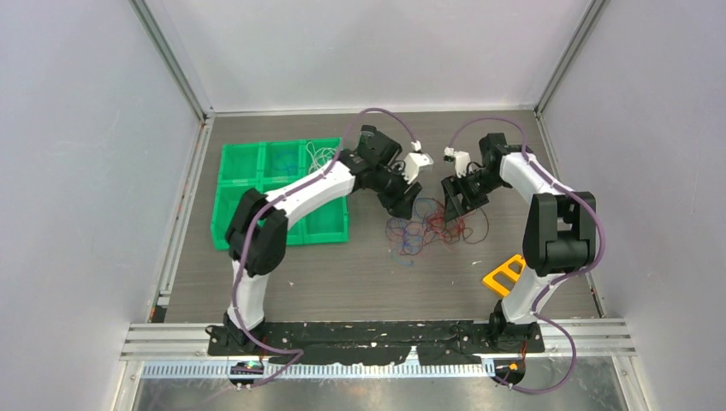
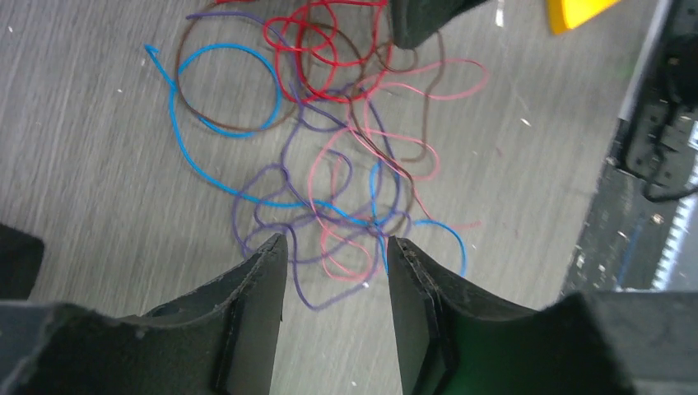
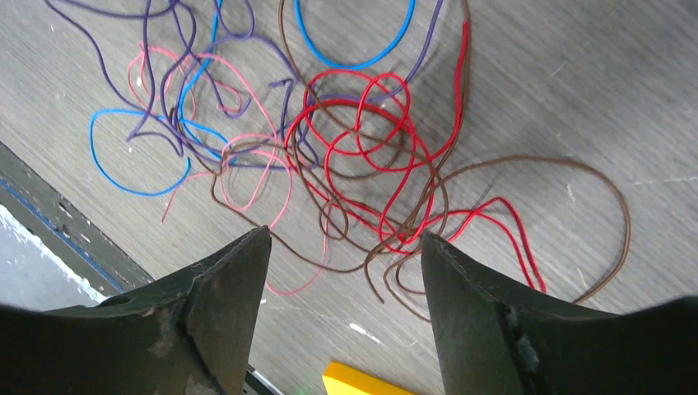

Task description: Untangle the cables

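Note:
A tangle of thin cables (image 1: 425, 228) lies on the table between the two arms. In the left wrist view the blue cable (image 2: 226, 86), purple cable (image 2: 272, 206), pink cable (image 2: 342, 239), red cable (image 2: 317, 58) and brown cable (image 2: 420, 107) cross each other. The right wrist view shows the red loops (image 3: 370, 140), the long brown cable (image 3: 593, 189), the blue loops (image 3: 123, 173) and the purple cable (image 3: 165, 74). My left gripper (image 2: 336, 243) is open above the back-left edge of the tangle, holding nothing. My right gripper (image 3: 346, 239) is open above the red and brown strands, holding nothing.
A green compartment tray (image 1: 265, 184) stands at the left, with thin wire in a back compartment. A yellow-orange plastic piece (image 1: 505, 274) lies near the right arm's base; it also shows in the right wrist view (image 3: 362, 380). The metal rail (image 1: 377, 338) runs along the near edge.

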